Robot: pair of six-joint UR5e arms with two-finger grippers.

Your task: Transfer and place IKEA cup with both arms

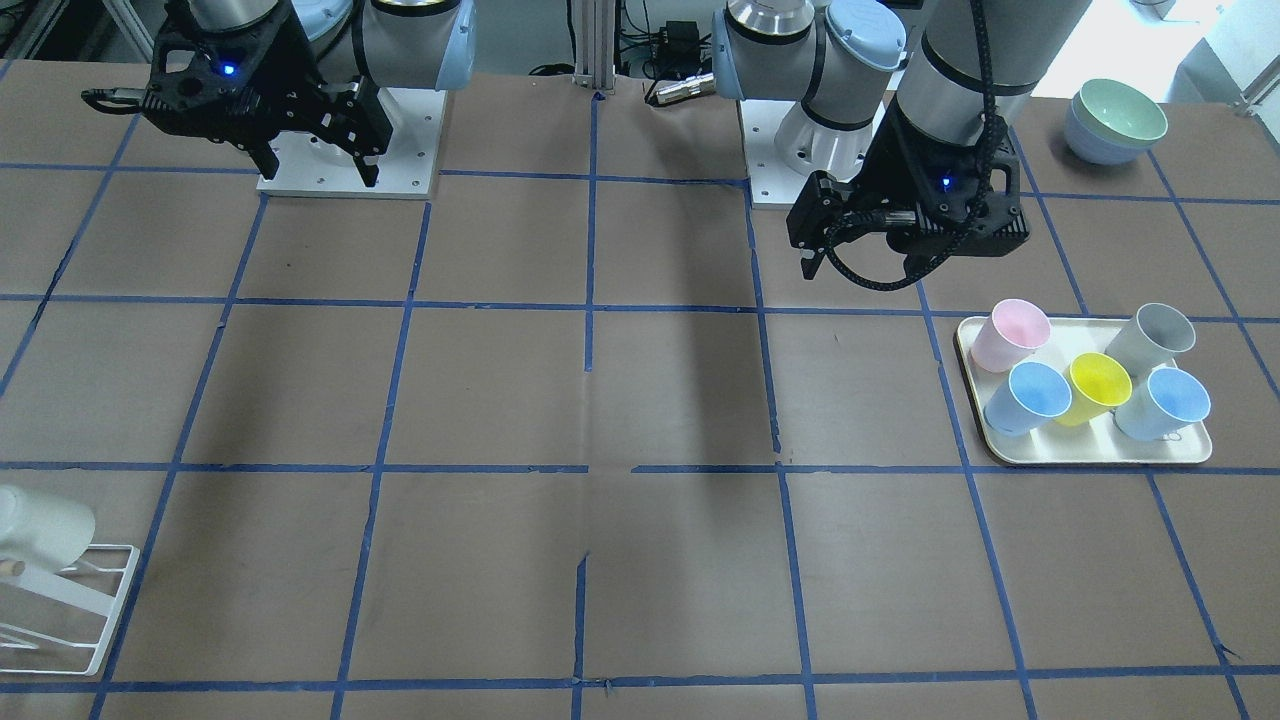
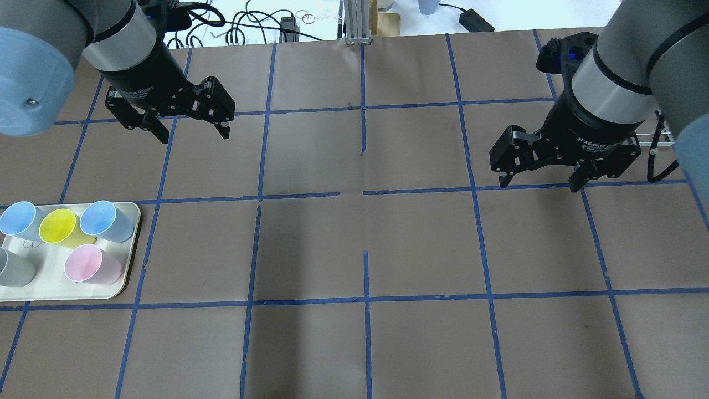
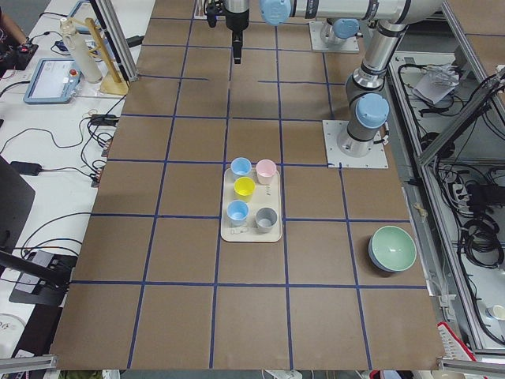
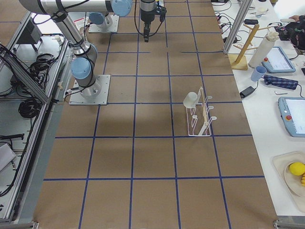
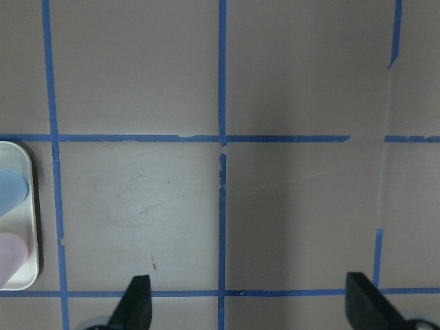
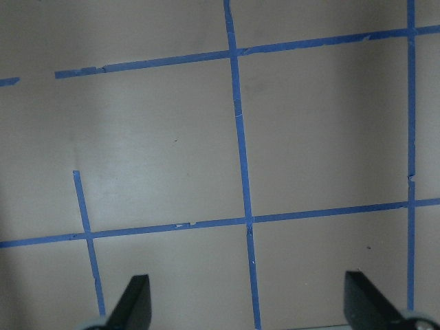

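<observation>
The off-white IKEA cup rests tilted on a white wire rack at the table's edge, far from both grippers; it also shows in the exterior right view. My left gripper is open and empty, high above bare table next to the tray; the left wrist view shows its fingertips wide apart. My right gripper is open and empty above bare table; it also shows in the front-facing view.
A cream tray holds a pink cup, a grey cup, a yellow cup and two blue cups. Stacked bowls stand behind it. Blue tape lines grid the brown table.
</observation>
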